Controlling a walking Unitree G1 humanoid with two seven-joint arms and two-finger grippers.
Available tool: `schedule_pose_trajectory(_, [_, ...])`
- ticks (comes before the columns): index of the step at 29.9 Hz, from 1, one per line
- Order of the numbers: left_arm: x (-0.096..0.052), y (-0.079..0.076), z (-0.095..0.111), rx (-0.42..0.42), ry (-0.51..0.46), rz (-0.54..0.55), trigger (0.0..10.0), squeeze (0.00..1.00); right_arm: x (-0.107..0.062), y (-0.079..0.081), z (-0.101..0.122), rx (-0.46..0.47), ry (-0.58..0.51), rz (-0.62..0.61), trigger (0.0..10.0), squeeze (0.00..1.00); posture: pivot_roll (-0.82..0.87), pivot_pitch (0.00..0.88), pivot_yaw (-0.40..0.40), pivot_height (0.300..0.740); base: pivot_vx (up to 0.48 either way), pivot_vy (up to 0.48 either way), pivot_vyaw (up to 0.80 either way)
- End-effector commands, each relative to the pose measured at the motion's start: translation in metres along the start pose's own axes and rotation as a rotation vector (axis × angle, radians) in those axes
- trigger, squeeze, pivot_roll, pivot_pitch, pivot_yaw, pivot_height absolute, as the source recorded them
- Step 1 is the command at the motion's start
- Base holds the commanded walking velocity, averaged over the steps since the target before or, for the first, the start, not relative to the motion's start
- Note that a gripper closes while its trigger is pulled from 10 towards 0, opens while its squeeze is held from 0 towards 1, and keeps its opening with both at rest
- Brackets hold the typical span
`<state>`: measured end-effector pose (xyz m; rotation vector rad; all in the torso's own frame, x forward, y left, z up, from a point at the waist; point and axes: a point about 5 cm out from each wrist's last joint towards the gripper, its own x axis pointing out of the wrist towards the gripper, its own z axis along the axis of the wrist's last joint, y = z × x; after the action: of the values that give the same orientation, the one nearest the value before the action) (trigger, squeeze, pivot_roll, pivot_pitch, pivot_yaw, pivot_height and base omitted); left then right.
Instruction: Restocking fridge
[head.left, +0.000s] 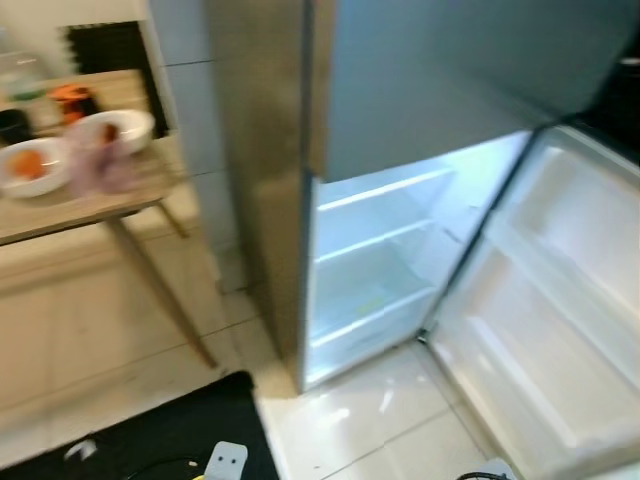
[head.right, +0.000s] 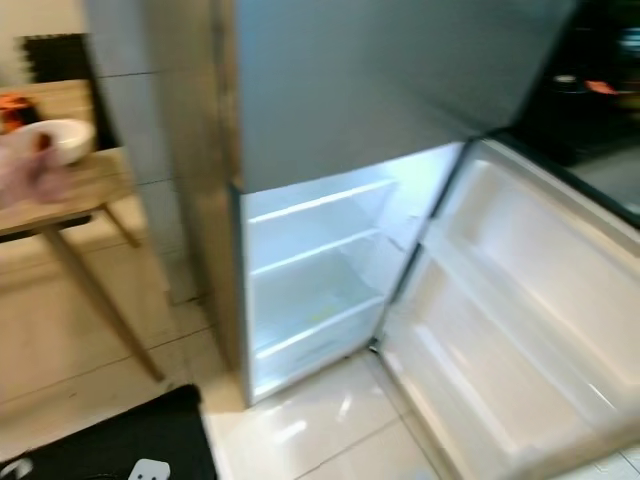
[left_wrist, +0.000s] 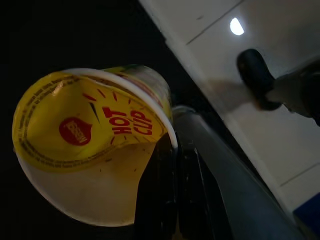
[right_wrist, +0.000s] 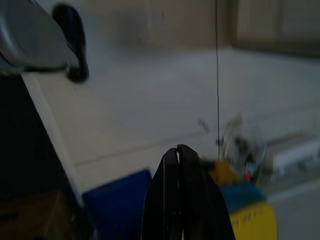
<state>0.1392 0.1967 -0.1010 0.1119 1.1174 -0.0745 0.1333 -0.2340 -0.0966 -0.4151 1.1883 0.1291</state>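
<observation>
Two black fingers of our left gripper (left_wrist: 172, 165) are pressed close together, and they hold a noodle cup (left_wrist: 90, 145) by its rim. The cup has a yellow lid with red words on it, and the lid is peeled up a little on one side. The cup sits right against the fingers, on one side of them. Past the fingers we see a dark mat (left_wrist: 65, 35) behind the cup and pale floor tiles (left_wrist: 235, 75) further off. A dark foot (left_wrist: 256, 77) stands on those tiles.

Our right gripper (right_wrist: 179, 165) has its two fingers shut tight, with nothing between them. Just behind these fingers, low down on the floor, there is a blurry yellow and blue thing (right_wrist: 245, 210); we cannot tell what it is. A blue patch (right_wrist: 117, 200) lies on the floor to the other side of the fingers.

From our head we see the fridge (head.left: 400, 200). Its lower door (head.left: 550, 320) stands wide open. Inside, the white shelves (head.left: 375, 250) glow with light. A wooden table (head.left: 90, 205) stands near the fridge. On it sit two white bowls (head.left: 35, 165) with something orange in them. The picture is blurry.
</observation>
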Motion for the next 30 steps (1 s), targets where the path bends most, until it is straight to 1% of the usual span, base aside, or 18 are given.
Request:
schedule_pose_trajectory(1, [-0.001, 0.001, -0.01, -0.011, 0.033, 0.002, 10.0, 0.0, 0.0, 0.001, -0.004, 0.002, 0.016, 0.008, 10.0, 0.0, -0.06, 0.11, -0.045, 0.74, 0.0, 0.0, -0.8])
schedule_pose_trajectory(7, [-0.001, -0.001, -0.011, 0.0, 0.038, -0.003, 10.0, 0.0, 0.0, 0.002, -0.006, 0.005, 0.022, 0.01, 10.0, 0.0, -0.07, 0.099, -0.042, 0.74, 0.0, 0.0, -0.8])
schedule_pose_trajectory(9, [-0.001, -0.001, -0.01, 0.018, 0.036, -0.01, 10.0, 0.0, -0.001, 0.002, -0.007, 0.007, 0.024, 0.011, 10.0, 0.0, -0.06, 0.088, -0.037, 0.74, 0.0, 0.0, -0.8])
schedule_pose_trajectory(14, [-0.001, 0.003, -0.003, 0.021, 0.023, -0.003, 10.0, 0.0, -0.001, 0.002, -0.011, 0.01, 0.03, 0.011, 10.0, 0.0, -0.06, 0.076, -0.034, 0.74, 0.0, 0.0, -0.8])
schedule_pose_trajectory(18, [-0.001, 0.006, -0.001, 0.02, 0.018, 0.003, 10.0, 0.0, -0.001, 0.003, -0.01, 0.013, 0.028, 0.011, 10.0, 0.0, -0.06, 0.07, -0.032, 0.74, 0.0, 0.0, -0.8])
schedule_pose_trajectory(19, [-0.001, 0.006, 0.0, 0.017, 0.014, 0.007, 10.0, 0.0, 0.0, 0.003, -0.007, 0.02, 0.02, 0.012, 10.0, 0.0, -0.06, 0.071, -0.031, 0.74, 0.0, 0.0, -0.8])
schedule_pose_trajectory(23, [-0.001, 0.004, -0.002, 0.019, 0.018, 0.004, 10.0, 0.0, 0.0, 0.005, -0.005, 0.023, 0.015, 0.015, 10.0, 0.0, -0.06, 0.069, -0.03, 0.74, 0.0, 0.0, -0.8])
schedule_pose_trajectory(30, [-0.001, 0.001, -0.007, -0.005, 0.034, -0.005, 10.0, 0.0, 0.0, 0.007, -0.004, 0.019, 0.013, 0.022, 10.0, 0.0, -0.05, 0.069, -0.033, 0.74, 0.0, 0.0, -0.8])
